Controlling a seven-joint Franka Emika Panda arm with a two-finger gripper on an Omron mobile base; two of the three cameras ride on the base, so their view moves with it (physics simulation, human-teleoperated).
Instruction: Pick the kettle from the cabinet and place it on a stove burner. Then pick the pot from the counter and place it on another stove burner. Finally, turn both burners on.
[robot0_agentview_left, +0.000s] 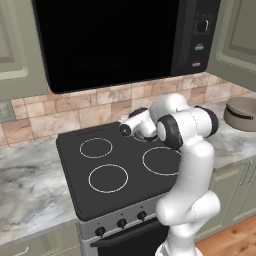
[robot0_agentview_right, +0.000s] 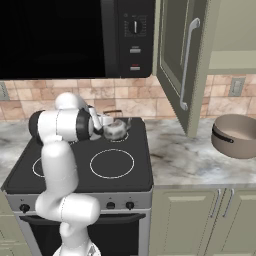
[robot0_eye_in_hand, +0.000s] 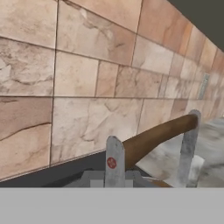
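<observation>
Right base view: the claw (robot0_agentview_right: 103, 125) is clenched on the kettle (robot0_agentview_right: 116, 129) by the flat grey metal upright of its brown handle (robot0_eye_in_hand: 157, 135), with the kettle sitting on or just above the rear burner at the cooktop's (robot0_agentview_right: 75, 175) one o'clock. It looks light, rigid and slippery, likely to swing. The heavier pot (robot0_agentview_right: 236, 135) waits on the tabletop (robot0_agentview_right: 175, 160) at three o'clock; its dark loop side handles are the place to grip.

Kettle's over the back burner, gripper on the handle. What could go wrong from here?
1. The gripper is shut on only the handle's flat grey metal upright, so the kettle might swing or tip on release.
2. It sits near the back right ring's edge; it may land off-centre.
3. The open cabinet door hangs between stove and pot, so the arm could clip it reaching over.
</observation>
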